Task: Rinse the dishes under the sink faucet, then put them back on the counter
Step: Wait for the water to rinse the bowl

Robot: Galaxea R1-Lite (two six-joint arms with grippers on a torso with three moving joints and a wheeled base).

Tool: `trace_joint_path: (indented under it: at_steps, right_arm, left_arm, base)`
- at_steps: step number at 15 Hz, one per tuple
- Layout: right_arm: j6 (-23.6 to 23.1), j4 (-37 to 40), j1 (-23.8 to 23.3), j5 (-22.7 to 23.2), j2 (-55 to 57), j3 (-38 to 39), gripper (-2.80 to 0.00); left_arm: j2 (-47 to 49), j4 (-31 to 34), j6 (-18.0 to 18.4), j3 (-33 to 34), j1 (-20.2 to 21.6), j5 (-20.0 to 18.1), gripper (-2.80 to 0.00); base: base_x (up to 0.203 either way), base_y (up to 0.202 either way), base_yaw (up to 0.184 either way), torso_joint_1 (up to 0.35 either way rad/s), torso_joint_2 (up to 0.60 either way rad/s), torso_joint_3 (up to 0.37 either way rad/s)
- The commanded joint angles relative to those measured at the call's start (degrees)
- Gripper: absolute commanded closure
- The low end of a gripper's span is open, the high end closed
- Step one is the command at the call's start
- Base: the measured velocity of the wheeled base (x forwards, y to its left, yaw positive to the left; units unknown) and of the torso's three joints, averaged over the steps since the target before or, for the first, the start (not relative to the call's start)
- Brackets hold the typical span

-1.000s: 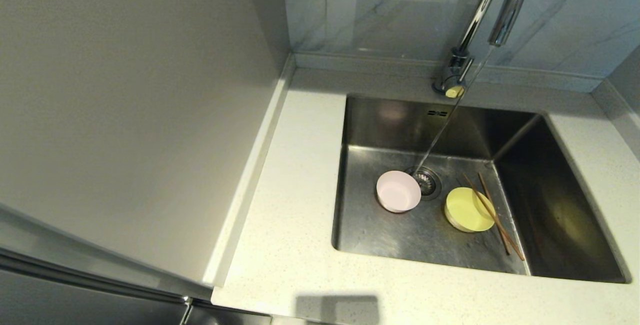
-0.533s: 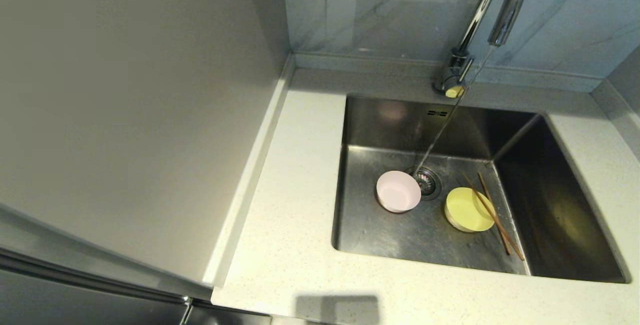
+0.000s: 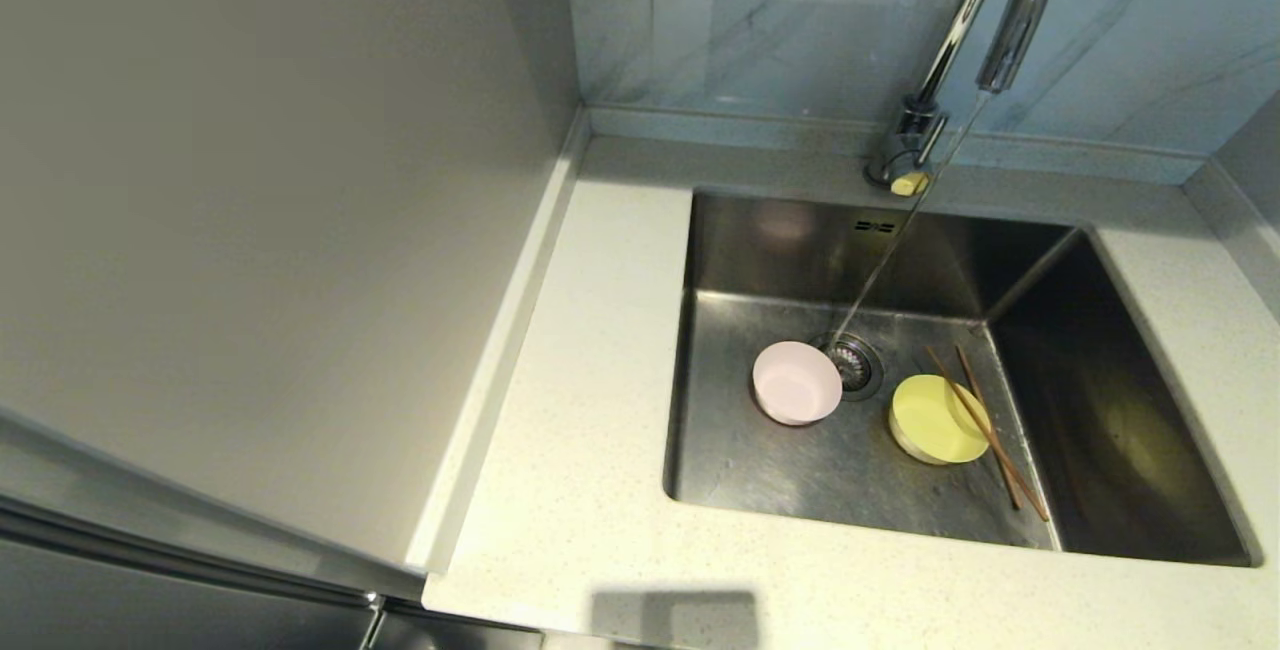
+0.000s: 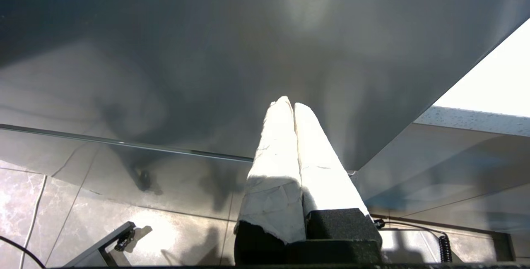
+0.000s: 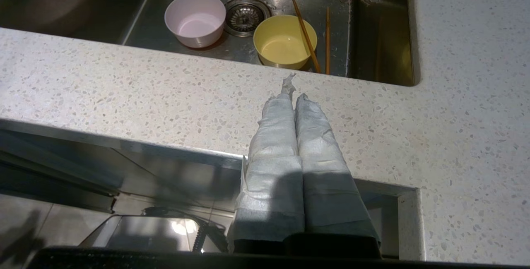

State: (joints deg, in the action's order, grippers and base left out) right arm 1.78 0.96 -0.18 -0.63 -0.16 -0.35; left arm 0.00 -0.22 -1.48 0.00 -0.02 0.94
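Both tools are closed on nothing: the right tool (image 5: 294, 95), its wrapped fingers pressed together, hangs at the near edge of the surface (image 5: 124, 91) in the lower middle of its wrist frame, while the left tool (image 4: 288, 105), equally shut, sits low beside a grey cabinet panel (image 4: 207, 54), well away from the work. Past the speckled surface, the sink (image 3: 780, 470) holds everything to be rinsed. The pink bowl (image 3: 796, 383) stands upright just left of the drain (image 3: 852, 364), the yellow-green bowl (image 3: 936, 418) upright to its right, and the two chopsticks (image 3: 985, 430) lie at that bowl's right side, one crossing its rim. A thin stream runs from the faucet (image 3: 1000, 20) at the upper right of the head frame down onto the drain. The bowls look light, stiff and probably plastic, likely slick when wet; a pinch over the rim, one finger inside, seems the safest hold. The chopsticks are thin and lie low on steel, so they should be harder to pick up; the one propped on the rim offers a gap beneath. Bare surface left of the basin gives room to set things down; the tall panel at frame left limits reach there.
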Motion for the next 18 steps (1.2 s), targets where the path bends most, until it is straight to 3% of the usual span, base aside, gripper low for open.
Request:
trace_joint_path:
  at_steps: [1,18]
  right_arm:
    - [0.04,0.0,0.01,-0.02,0.16,0.0,0.0]
    - [-0.02,0.0,0.01,-0.07,0.16,0.0,0.0]
  left_arm:
    - [-0.18,-0.05,-0.02,0.0,0.02,0.03,0.0]
    - [-0.18,-0.05,-0.02,0.0,0.02,0.03,0.0]
  base:
    - [0.0,0.0,0.0,0.0,0.0,0.0]
    - [0.0,0.0,0.0,0.0,0.0,0.0]
